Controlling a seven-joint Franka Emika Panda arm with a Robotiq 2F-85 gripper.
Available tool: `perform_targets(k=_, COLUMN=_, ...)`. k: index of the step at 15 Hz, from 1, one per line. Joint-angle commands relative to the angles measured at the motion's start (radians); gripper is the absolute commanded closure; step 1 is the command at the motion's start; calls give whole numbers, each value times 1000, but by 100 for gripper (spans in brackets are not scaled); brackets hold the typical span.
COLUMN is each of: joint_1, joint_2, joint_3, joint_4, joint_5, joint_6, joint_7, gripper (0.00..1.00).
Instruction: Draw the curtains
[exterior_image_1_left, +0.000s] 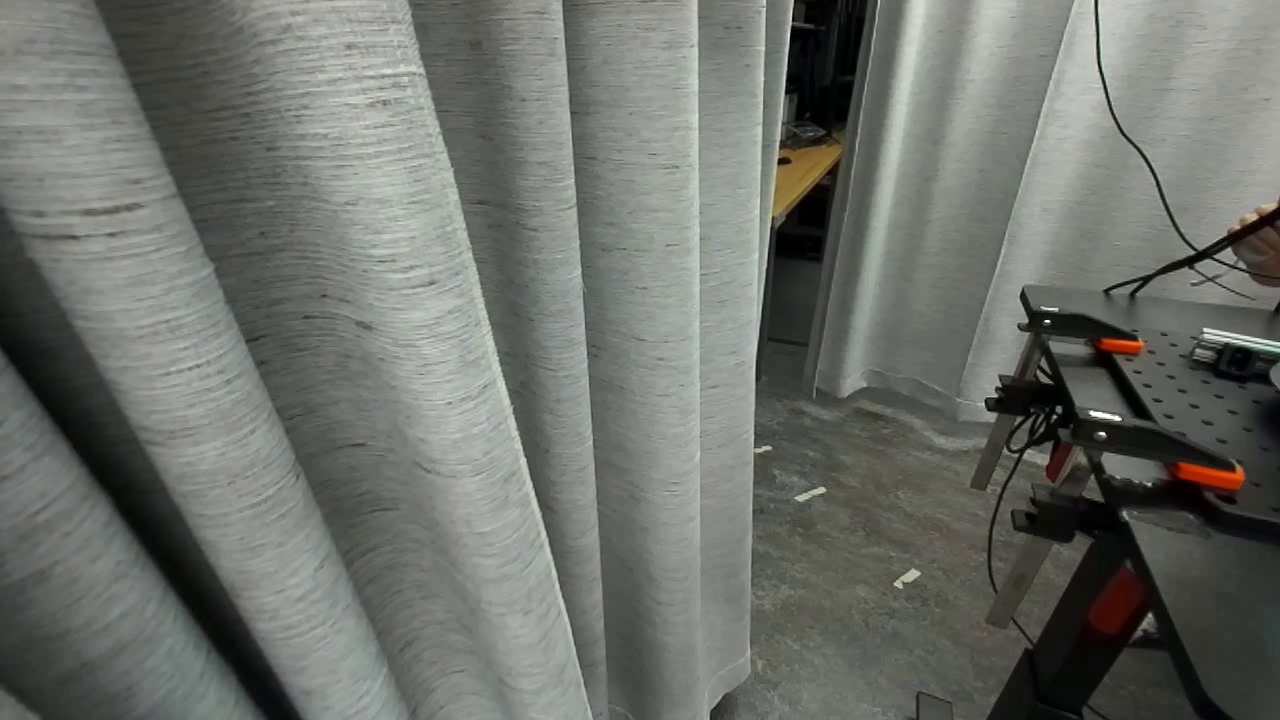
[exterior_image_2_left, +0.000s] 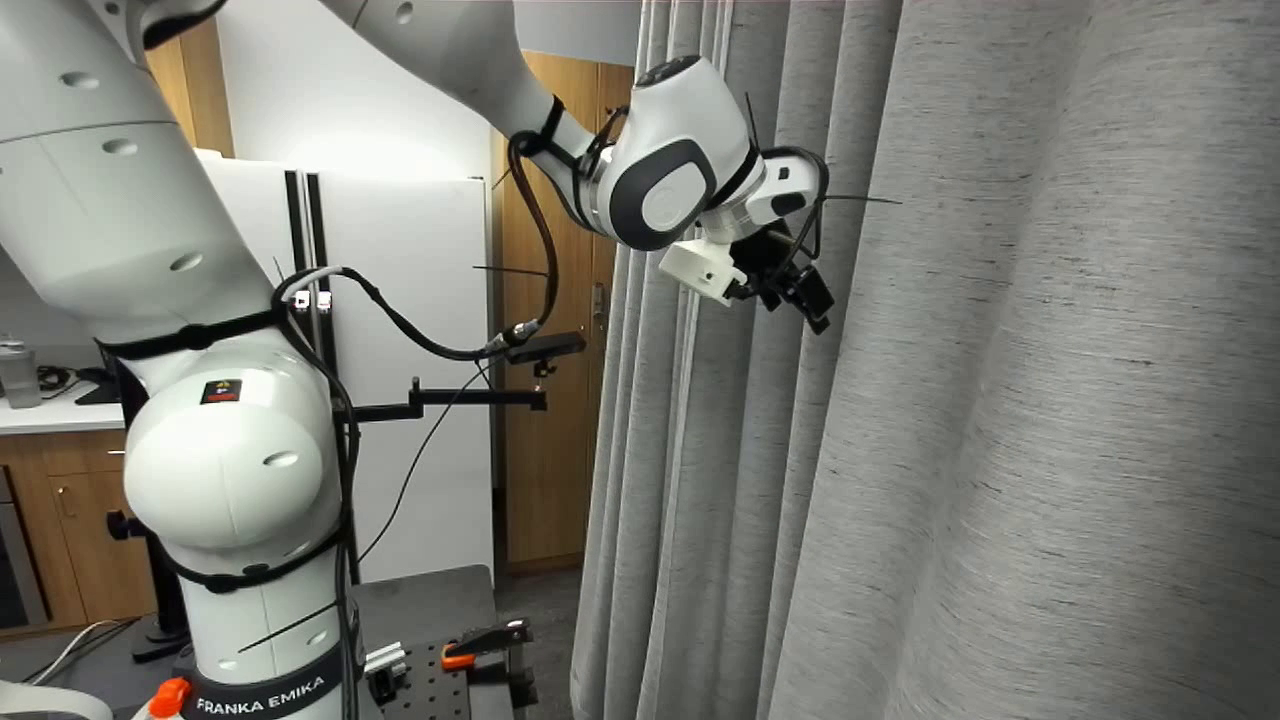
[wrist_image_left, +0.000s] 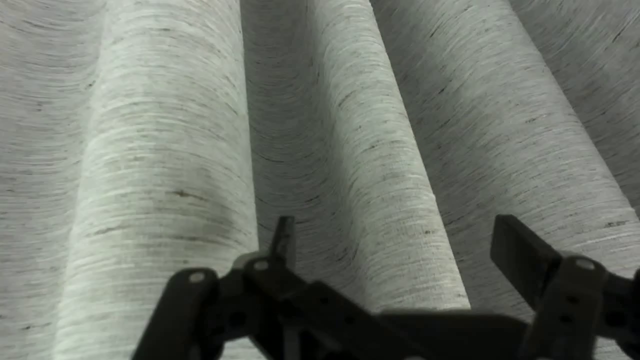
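Note:
The curtains (exterior_image_1_left: 650, 330) are tall light grey woven fabric with dark streaks and deep vertical folds. They also fill the right half of an exterior view (exterior_image_2_left: 1000, 400) and the whole background of the wrist view (wrist_image_left: 155, 150). My gripper (wrist_image_left: 395, 235) is open, with its two black fingertips wide apart. A raised fold of the curtains (wrist_image_left: 390, 190) runs between the fingertips in the wrist view, and nothing is gripped. In an exterior view the gripper (exterior_image_2_left: 797, 300) points down and right in front of the folds. I cannot tell whether the fingers touch the fabric.
A black table (exterior_image_1_left: 1190, 400) with orange-tipped clamps (exterior_image_1_left: 1205, 476) stands right of the curtains. Paler drapes (exterior_image_1_left: 930, 200) hang behind a gap showing a wooden desk (exterior_image_1_left: 805, 175). A person's hand (exterior_image_1_left: 1258, 242) is at the edge. A camera bracket (exterior_image_2_left: 545, 348) juts out below the arm.

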Motion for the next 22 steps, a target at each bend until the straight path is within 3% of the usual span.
perform_targets(k=1, joint_1=-74, joint_2=112, joint_3=72, joint_4=112, joint_5=-49, joint_6=52, joint_7=120, gripper=0)
perform_targets(k=8, joint_1=-200, joint_2=216, joint_3=168, joint_4=235, joint_5=-244, joint_6=82, joint_7=330, gripper=0)
perform_targets(k=10, joint_1=-219, joint_2=226, joint_3=182, joint_4=251, joint_5=-300, joint_6=78, joint_7=380, gripper=19)
perform_targets(k=12, joint_1=-231, joint_2=233, joint_3=191, joint_4=263, joint_5=-349, joint_6=75, joint_7=425, gripper=30)
perform_targets(k=13, joint_1=-234, joint_2=235, joint_3=194, joint_4=269, joint_5=-370, joint_6=70, joint_7=446, gripper=49)
perform_targets(k=15, joint_1=-243, joint_2=237, joint_3=200, joint_4=274, joint_5=-410, joint_6=71, joint_7=485, gripper=55)
perform_targets(k=20, joint_1=-268, joint_2=250, joint_3=200, joint_4=307, joint_5=-514, joint_6=54, joint_7=582, gripper=94)
perform_targets(k=22, joint_1=-281, joint_2=266, joint_3=196, joint_4=331, joint_5=-551, joint_6=41, joint_7=614, gripper=100)
